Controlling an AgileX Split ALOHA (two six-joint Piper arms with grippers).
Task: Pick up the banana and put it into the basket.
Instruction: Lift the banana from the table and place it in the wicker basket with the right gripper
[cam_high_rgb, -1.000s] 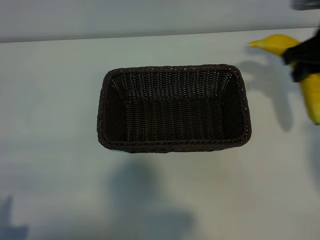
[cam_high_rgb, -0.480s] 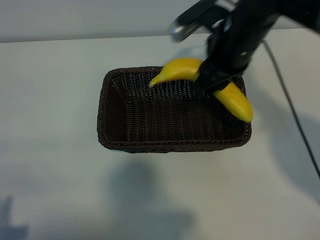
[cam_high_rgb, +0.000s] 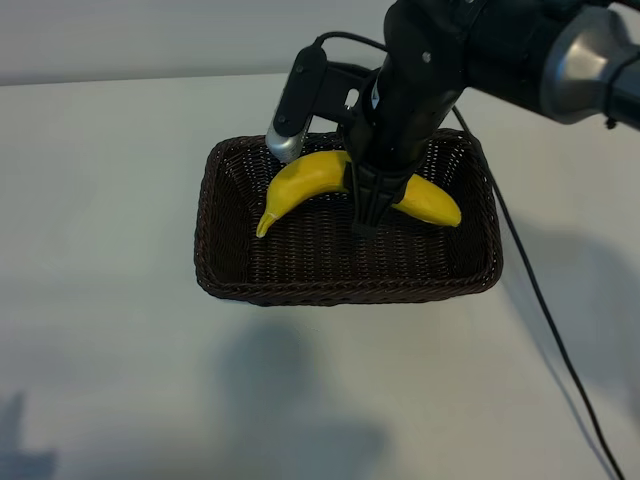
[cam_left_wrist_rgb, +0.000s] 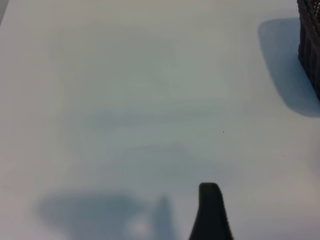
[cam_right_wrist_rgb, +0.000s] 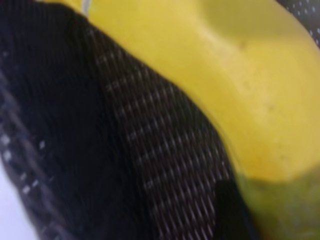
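Note:
The yellow banana (cam_high_rgb: 300, 180) is held crosswise inside the dark brown wicker basket (cam_high_rgb: 340, 292). My right gripper (cam_high_rgb: 372, 205) is shut on the banana's middle and reaches down from above. Whether the banana touches the floor cannot be told. The right wrist view has the banana (cam_right_wrist_rgb: 240, 90) close up against the basket weave (cam_right_wrist_rgb: 165, 150), with one dark fingertip (cam_right_wrist_rgb: 227, 210) beside it. The left arm is outside the exterior view. Its wrist view shows one black fingertip (cam_left_wrist_rgb: 210, 205) above bare table, with nothing held, and a basket corner (cam_left_wrist_rgb: 311, 45) far off.
The basket sits mid-table on a pale tabletop (cam_high_rgb: 110, 200). A black cable (cam_high_rgb: 545, 310) trails from the right arm across the table toward the front right. The table's far edge (cam_high_rgb: 150, 78) meets a grey wall behind.
The right arm has carried the banana from the table's right edge leftward over the basket and lowered it inside. The basket has not moved.

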